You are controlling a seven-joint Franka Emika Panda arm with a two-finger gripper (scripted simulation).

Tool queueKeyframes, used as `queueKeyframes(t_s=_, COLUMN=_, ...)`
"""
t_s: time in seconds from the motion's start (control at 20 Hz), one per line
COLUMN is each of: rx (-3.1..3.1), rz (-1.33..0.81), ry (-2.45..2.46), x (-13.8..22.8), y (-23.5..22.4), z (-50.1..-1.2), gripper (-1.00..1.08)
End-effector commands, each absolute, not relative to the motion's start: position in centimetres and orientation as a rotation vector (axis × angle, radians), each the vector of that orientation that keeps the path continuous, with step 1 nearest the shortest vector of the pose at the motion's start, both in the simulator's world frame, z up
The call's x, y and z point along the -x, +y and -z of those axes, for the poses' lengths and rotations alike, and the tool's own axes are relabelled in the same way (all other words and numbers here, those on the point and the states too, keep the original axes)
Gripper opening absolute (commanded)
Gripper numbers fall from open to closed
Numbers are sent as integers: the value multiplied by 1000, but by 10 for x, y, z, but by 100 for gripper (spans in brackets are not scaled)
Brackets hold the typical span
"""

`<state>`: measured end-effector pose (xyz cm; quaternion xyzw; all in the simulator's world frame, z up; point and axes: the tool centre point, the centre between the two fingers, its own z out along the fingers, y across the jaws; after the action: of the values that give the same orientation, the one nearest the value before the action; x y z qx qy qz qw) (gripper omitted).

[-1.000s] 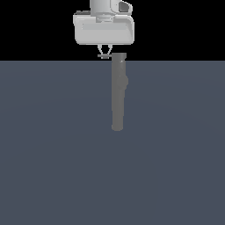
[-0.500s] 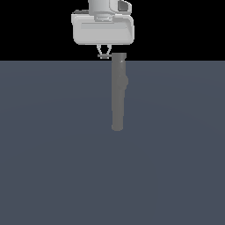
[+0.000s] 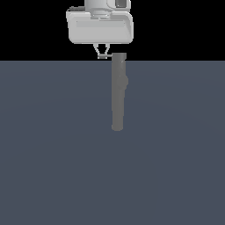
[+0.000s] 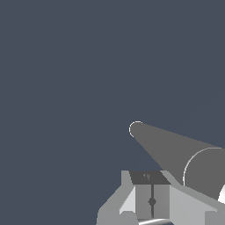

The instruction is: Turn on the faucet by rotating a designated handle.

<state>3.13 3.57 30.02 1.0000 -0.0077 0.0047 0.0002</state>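
Observation:
The faucet (image 3: 118,94) is a long matte grey column standing upright on the dark floor, with a small bump on its side and a wider cap at the top. It also shows in the wrist view (image 4: 176,151). The handle (image 3: 106,56) is a short thin light rod sticking out from the cap toward the exterior view's left. My white gripper (image 3: 103,53) hangs over the cap end, its fingers drawn together into a point that meets the handle. In the wrist view the gripper (image 4: 151,184) shows its pads pressed together beside the column.
The dark grey floor (image 3: 52,154) spreads flat around the faucet, and black background lies beyond its far edge. Nothing else shows.
My gripper has shifted very slightly toward the exterior view's left. The faucet column has not moved.

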Motion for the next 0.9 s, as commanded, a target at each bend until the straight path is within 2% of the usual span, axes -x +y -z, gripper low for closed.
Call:
queueKeyframes(t_s=0.0, rx=-3141, rz=0, ry=-20, x=-22, y=39, z=-300, gripper=-100)
queueKeyframes(t_s=0.05, rx=-3141, rz=-15, ry=-25, x=-29, y=36, z=-300, gripper=-100)
queueKeyframes(t_s=0.85, rx=-3142, rz=-1, ry=-20, x=21, y=17, z=-300, gripper=-100)
